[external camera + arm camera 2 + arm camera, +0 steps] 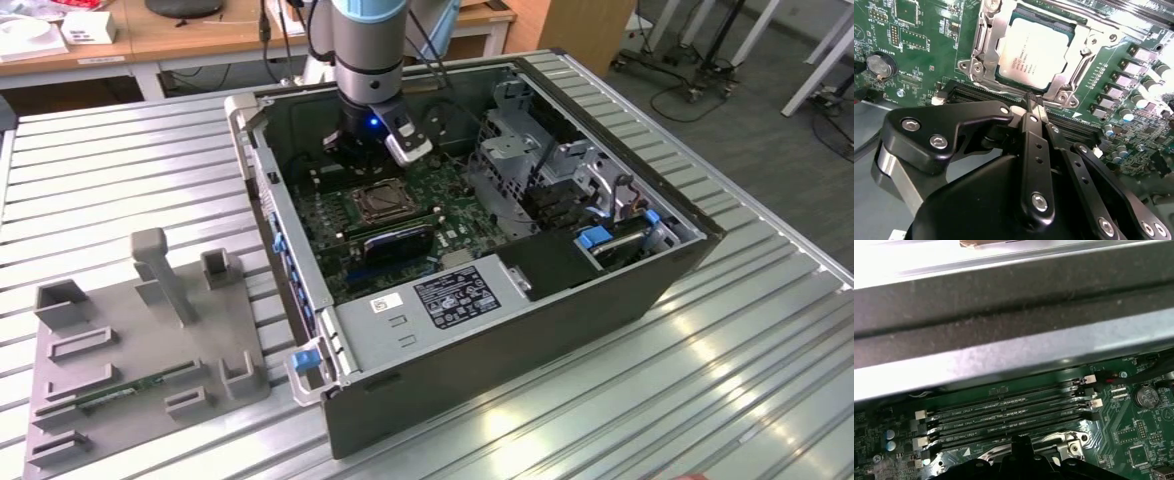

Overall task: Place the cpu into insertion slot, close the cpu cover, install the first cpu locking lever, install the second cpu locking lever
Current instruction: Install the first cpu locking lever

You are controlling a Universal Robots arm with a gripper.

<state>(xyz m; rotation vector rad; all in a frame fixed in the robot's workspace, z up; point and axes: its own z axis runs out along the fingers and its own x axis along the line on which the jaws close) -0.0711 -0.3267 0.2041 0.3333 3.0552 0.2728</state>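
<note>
Gripper (1033, 104) up close: I see it pinched closed, with nothing visibly held. Its tip hovers at the socket's edge, just over the memory slots (974, 91). Cpu (1035, 47) sits in the slot (1051, 24), and the cover (985, 47) lies flat around it. In the exterior view, the arm reaches down into the open case (534, 330).

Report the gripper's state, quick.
Gripper: shut, its tips meeting at the edge of the cpu cover; they pinch nothing.
</note>
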